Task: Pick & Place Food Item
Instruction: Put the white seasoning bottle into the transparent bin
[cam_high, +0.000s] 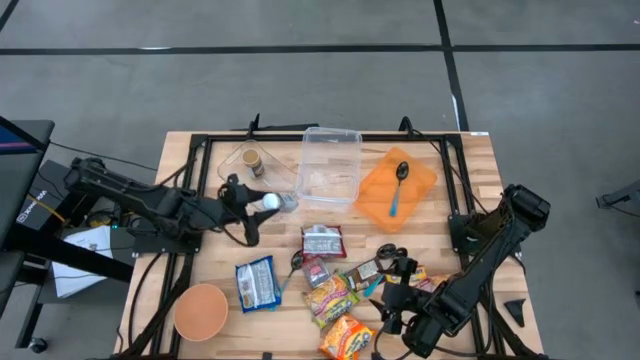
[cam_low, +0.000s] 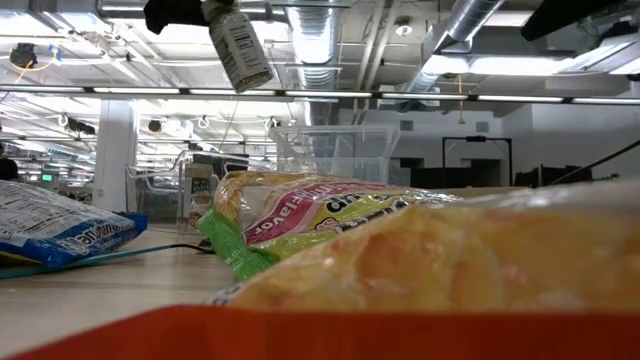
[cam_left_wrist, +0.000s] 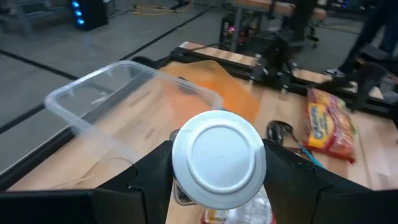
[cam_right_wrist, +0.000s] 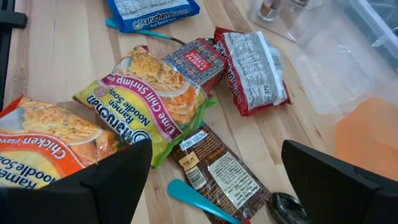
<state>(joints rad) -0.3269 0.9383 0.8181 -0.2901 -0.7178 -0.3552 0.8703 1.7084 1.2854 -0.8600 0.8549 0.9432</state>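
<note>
My left gripper (cam_high: 256, 202) holds a small clear spice bottle (cam_high: 278, 202) with a white cap (cam_left_wrist: 219, 158) in the air, left of a clear plastic container (cam_high: 330, 165). In the low view the labelled bottle (cam_low: 240, 45) hangs tilted below the gripper (cam_low: 175, 12). My right gripper (cam_right_wrist: 216, 158) stands open above the food packets at the table's near right: a lime chili shrimp ramen pack (cam_right_wrist: 149, 93), a chicken ramen pack (cam_right_wrist: 43, 140), a brown packet (cam_right_wrist: 217, 168) and a red packet (cam_right_wrist: 252, 68). It touches none of them. My left gripper pinches the bottle between its two fingers (cam_left_wrist: 146, 171), just below the white cap, at the bottle's neck (cam_left_wrist: 186, 196). The fingers come in nearly level from the table's left. The bottle is lifted clear, tilted, with its bottom end (cam_low: 255, 82) hanging lowest.
An orange mat (cam_high: 415, 190) with a spoon (cam_high: 399, 180) lies right of the container. A clear jar (cam_high: 250, 162) stands at the far left, an orange bowl (cam_high: 202, 310) near left, a blue noodle pack (cam_high: 258, 283) beside it. A teal spoon (cam_right_wrist: 199, 199) lies among the packets.
</note>
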